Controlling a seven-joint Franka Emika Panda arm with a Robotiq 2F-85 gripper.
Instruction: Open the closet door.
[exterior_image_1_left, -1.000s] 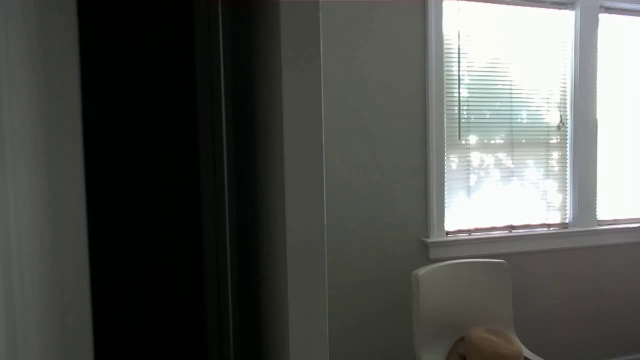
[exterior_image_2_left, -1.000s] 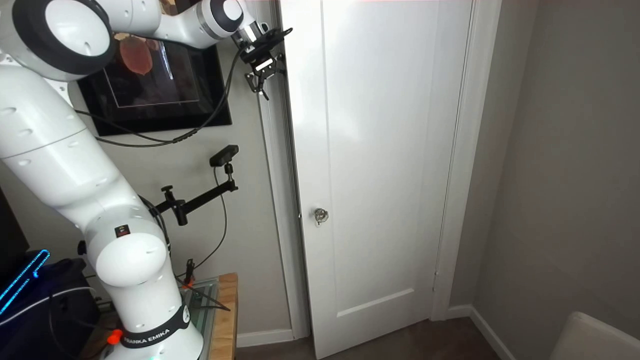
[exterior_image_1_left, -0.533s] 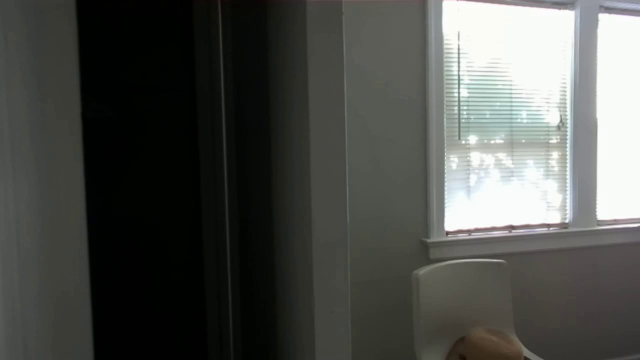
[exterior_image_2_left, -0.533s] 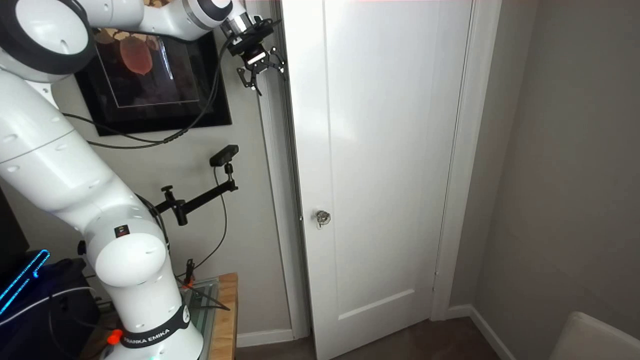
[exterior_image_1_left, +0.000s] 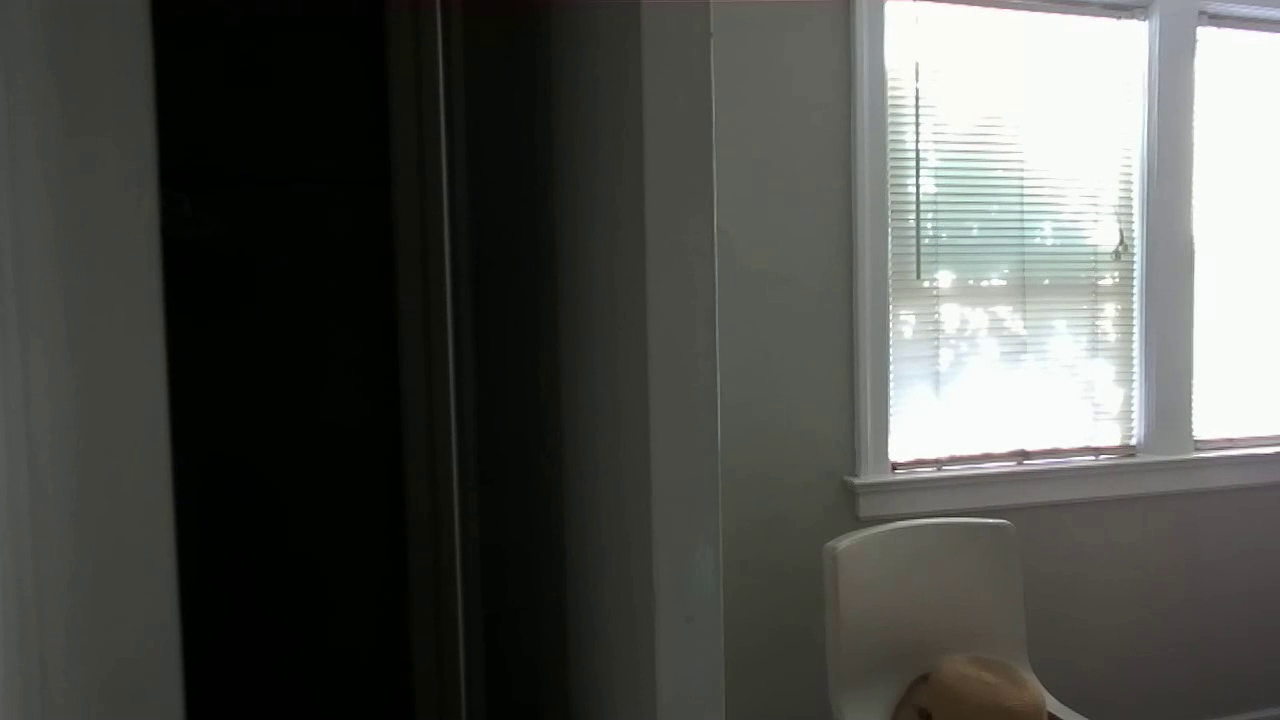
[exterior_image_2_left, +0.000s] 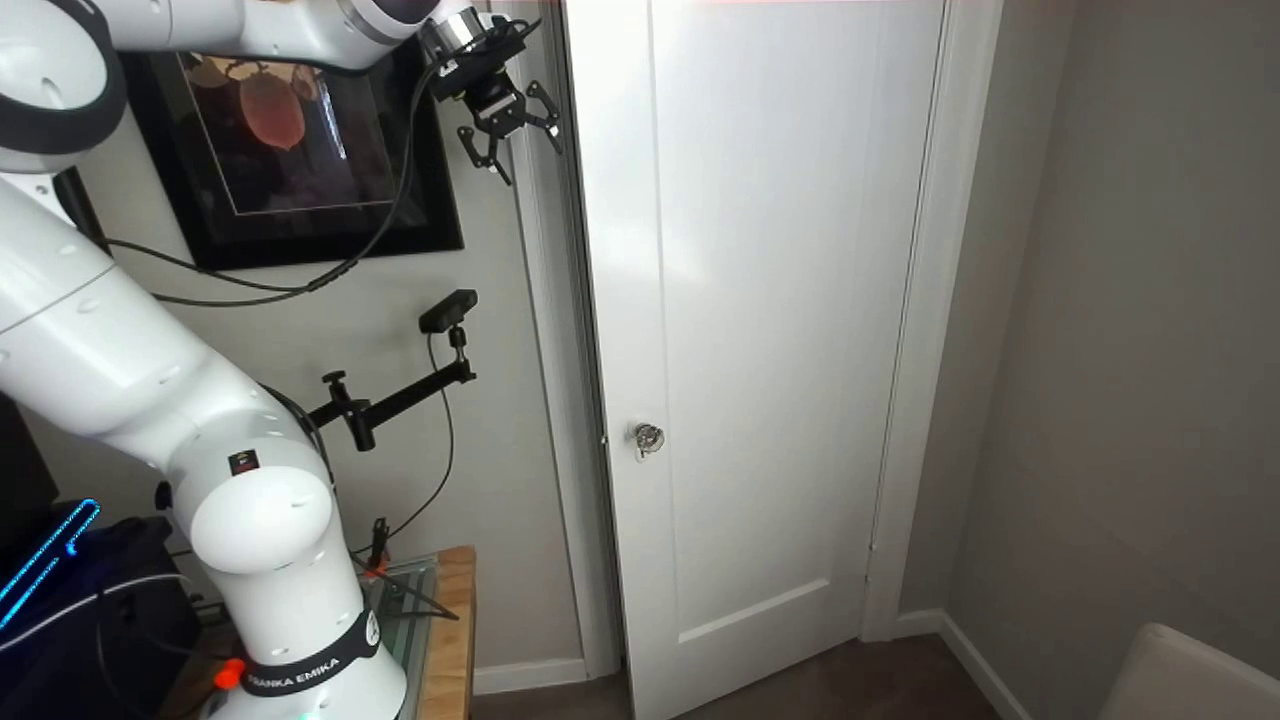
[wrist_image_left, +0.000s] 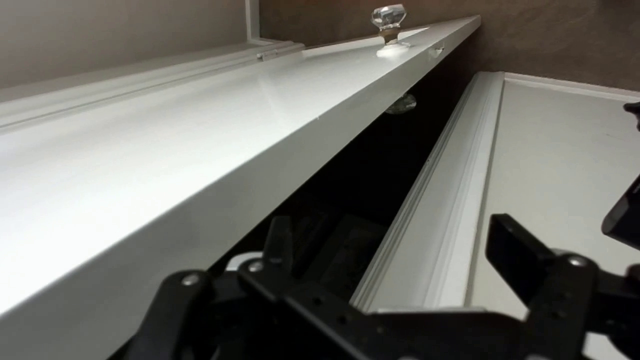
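Closet door: tall, flat, white panel door (exterior_image_2_left: 765, 300), ajar; in an exterior view its free edge is swung out from the frame.
Knobs: clear faceted glass knob (wrist_image_left: 389, 19) on the bright face, plus a second clear glass knob (wrist_image_left: 401, 104) on the opposite face, both near the free edge.
Gap: long, pitch-dark opening (wrist_image_left: 405, 160) between the door's edge and the white moulded trim (wrist_image_left: 480, 145); way too dim to make out the inside.
Gripper: black two-fingered gripper (exterior_image_2_left: 533, 163), spread wide, up high beside the free edge. Honestly can't tell if it's touching. In the wrist view one fingertip shows against the dark opening, the other against the plain grey wall (wrist_image_left: 555, 160).
Arm: white, rounded, jointed robot arm (exterior_image_2_left: 110, 340), passing in front of a black-framed picture (exterior_image_2_left: 330, 210).
Camera: small black boxy camera (exterior_image_2_left: 448, 312) on a black jointed bracket (exterior_image_2_left: 420, 394), lower than the gripper.
Across the room: smooth white chair (exterior_image_1_left: 925, 585) with some tan rounded thing (exterior_image_1_left: 985, 690) on it, below a white-framed window (exterior_image_1_left: 1165, 250) with slatted blinds (exterior_image_1_left: 1010, 250).
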